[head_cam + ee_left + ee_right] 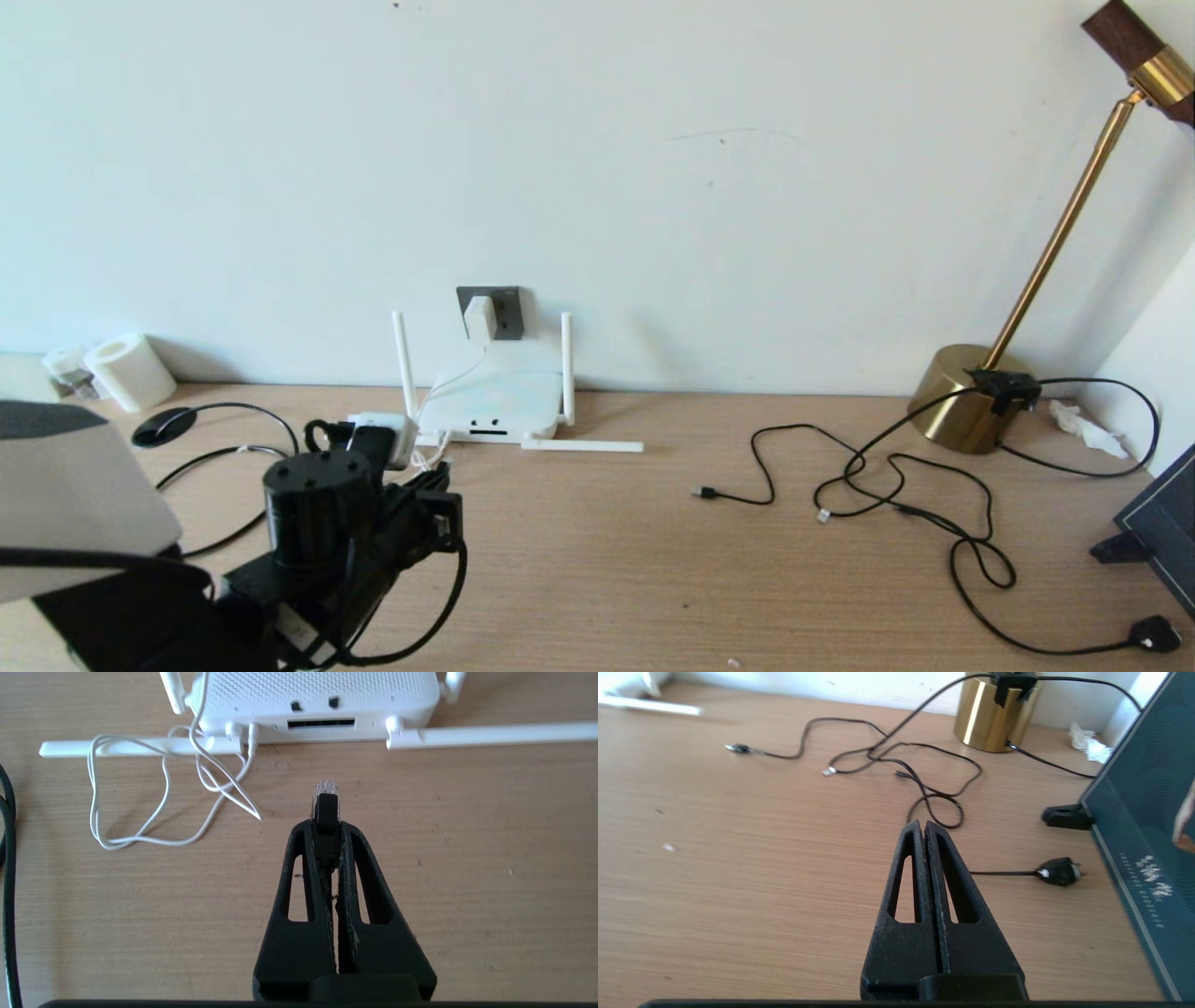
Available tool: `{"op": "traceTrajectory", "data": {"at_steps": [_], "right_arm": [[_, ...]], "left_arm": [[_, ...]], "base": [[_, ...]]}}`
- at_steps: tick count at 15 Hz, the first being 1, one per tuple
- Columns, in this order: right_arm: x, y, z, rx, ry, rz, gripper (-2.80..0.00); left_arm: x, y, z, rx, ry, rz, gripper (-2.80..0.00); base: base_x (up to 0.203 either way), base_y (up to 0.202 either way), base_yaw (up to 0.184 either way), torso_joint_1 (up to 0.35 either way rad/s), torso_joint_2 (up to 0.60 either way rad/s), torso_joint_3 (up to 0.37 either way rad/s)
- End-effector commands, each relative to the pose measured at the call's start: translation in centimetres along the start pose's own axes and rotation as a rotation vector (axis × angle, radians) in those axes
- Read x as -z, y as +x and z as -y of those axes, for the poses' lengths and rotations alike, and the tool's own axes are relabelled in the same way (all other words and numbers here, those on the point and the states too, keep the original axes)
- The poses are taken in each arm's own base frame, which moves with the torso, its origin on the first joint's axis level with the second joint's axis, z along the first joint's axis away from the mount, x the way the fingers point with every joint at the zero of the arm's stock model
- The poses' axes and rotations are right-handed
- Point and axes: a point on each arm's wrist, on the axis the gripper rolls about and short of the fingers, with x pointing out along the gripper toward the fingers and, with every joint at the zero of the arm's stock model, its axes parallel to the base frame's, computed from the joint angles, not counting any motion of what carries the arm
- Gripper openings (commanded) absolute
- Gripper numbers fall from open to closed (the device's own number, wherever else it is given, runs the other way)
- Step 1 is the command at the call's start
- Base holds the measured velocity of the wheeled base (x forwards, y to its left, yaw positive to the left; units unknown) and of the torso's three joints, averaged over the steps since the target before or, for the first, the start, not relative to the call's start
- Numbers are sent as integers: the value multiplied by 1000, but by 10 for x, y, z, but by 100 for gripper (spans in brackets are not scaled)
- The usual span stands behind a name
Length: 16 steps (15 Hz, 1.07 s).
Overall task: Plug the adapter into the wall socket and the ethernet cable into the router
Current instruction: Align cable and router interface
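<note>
desk (653,560): plain wood, lamp cords sprawled off to the right
router (317,700): just left of centre by the wall, ports facing the arm
wall socket (509,308): adapter (480,317) already seated in it
right gripper (924,828): fingers pressed together on nothing, idle at right
left gripper (326,828): clamped on the ethernet cable (325,807) plug, near the router's port slot
risk: plug looks off-line with the port, so it could jam on the casing, or snag the loose white cord (140,812)

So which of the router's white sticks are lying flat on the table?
The two front antennas: one beside the tangled white cord, the other on the router's opposite side. The two rear antennas stand upright.
</note>
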Motion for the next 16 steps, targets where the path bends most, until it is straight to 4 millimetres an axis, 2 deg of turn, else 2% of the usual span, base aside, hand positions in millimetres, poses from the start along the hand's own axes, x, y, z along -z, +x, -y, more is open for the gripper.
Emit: {"op": "traceTrajectory", "data": {"at_steps": [1,4,10,14,16], "right_arm": [[0,0,0,6,8,2,-280],[0,0,0,19,33,3,-280],[0,0,0,20,35,4,-280],[0,0,0,20,35,4,-280],[0,0,0,20,35,4,-280]], "left_arm": [[12,4,2,-2,3,-1,-280],[27,0,3,-13,28,-16,-280],[34,-4,8,2,41,-45,-280],[33,-20,13,0,52,-47,-280],[34,-35,14,19,63,-57,-280]], "base": [[0,0,0,0,0,0],[0,0,0,0,0,0],[0,0,0,0,0,0],[0,0,0,0,0,0],[0,0,0,0,0,0]]}}
